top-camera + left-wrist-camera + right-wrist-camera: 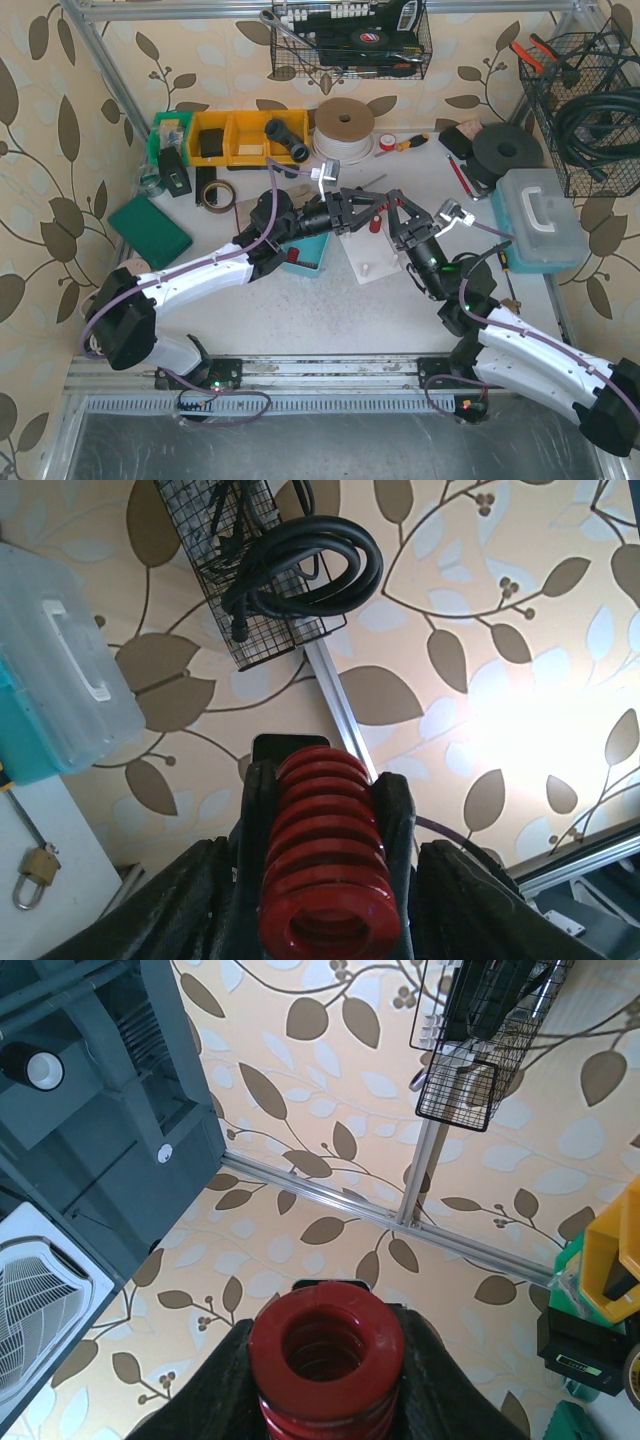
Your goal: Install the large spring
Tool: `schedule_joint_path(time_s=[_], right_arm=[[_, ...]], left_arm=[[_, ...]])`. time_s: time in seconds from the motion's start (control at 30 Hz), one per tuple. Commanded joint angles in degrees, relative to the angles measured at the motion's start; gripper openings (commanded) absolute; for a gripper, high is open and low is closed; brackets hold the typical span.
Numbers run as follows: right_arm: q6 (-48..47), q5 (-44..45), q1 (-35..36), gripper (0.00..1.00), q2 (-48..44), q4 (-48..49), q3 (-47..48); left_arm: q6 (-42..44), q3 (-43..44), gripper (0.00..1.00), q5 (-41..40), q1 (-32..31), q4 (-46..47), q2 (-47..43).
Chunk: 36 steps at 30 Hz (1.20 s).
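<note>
The large spring (375, 222) is a red coil held in the air above the white base plate (365, 262), between the two grippers that meet at the table's middle. My left gripper (362, 212) comes in from the left. In the left wrist view its black fingers (255, 820) press both sides of the spring (325, 870), which lies along the jaws. My right gripper (393, 222) comes in from the right. In the right wrist view it is shut on the spring (325, 1345), whose open end faces the camera.
A teal tray (305, 252) lies left of the plate. A clear plastic case (540, 220) stands to the right, with a black disc (505, 150) behind it. Yellow bins (235, 135), a tape roll (343, 125) and a green pad (150, 230) sit at the back and left. Wire baskets hang on the walls.
</note>
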Motion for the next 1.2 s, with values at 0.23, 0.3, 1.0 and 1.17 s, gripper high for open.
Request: schedule_joint_path(time_s=[0.23,0.3,1.0,1.17], right_arm=[[0.0,1.1,0.4,0.00,-0.6,2.6,-0.8],[-0.1,1.4,0.4,0.00,-0.7,2.6,-0.9],[-3.1,-47.4,-28.4,0.84,-1.3,-21.2,4.5],[-3.4,-70.3,-33.0,0.80,6.3,-15.6,5.5]], left_arm=[[1.4,2.3,0.44,-0.4,-0.3,1.5,-2.2],[1.4,2.5,0.36,-0.1,-0.3,1.3,-2.3],[15.2,11.9,0.00,17.0,8.2,-32.0,-6.4],[21.6,15.7,0.00,25.7,11.3,-41.3,-5.9]])
